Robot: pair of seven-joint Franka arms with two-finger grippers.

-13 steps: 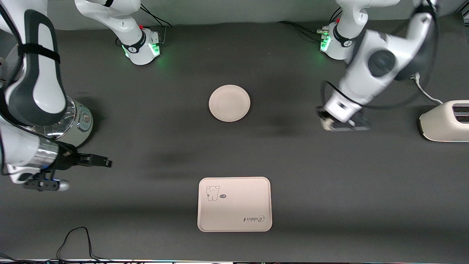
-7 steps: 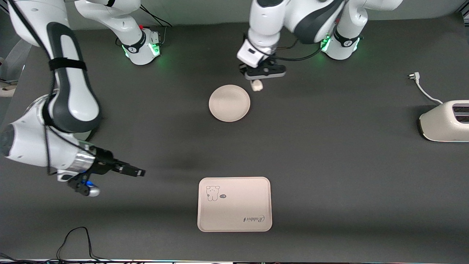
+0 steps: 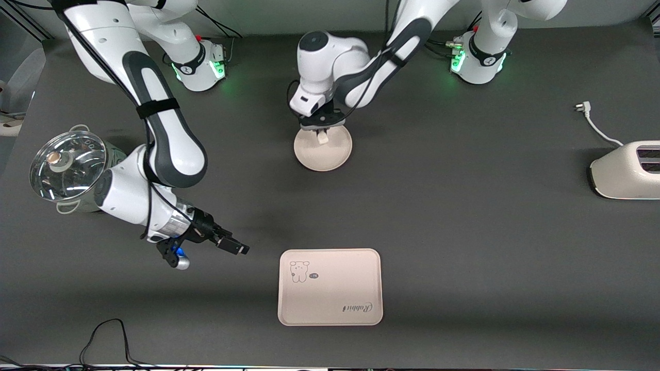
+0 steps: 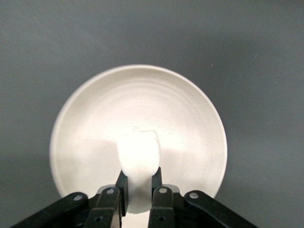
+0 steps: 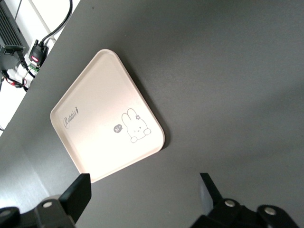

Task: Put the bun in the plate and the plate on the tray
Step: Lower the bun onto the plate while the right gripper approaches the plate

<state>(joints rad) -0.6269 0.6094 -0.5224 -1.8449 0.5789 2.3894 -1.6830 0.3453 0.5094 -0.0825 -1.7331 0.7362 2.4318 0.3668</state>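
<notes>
Directly under the left gripper [image 4: 137,199], clamped on the bun [image 4: 138,159], lies the plate [image 3: 335,154]; near the tray [image 3: 330,304], hovering open over table, waits the right gripper [image 3: 234,246].

There was one bun [image 3: 323,138], one plate [image 3: 323,152], one tray [image 3: 330,287], one toaster [image 3: 626,170], one lidded pot [image 3: 69,169], and two robot arms.
</notes>
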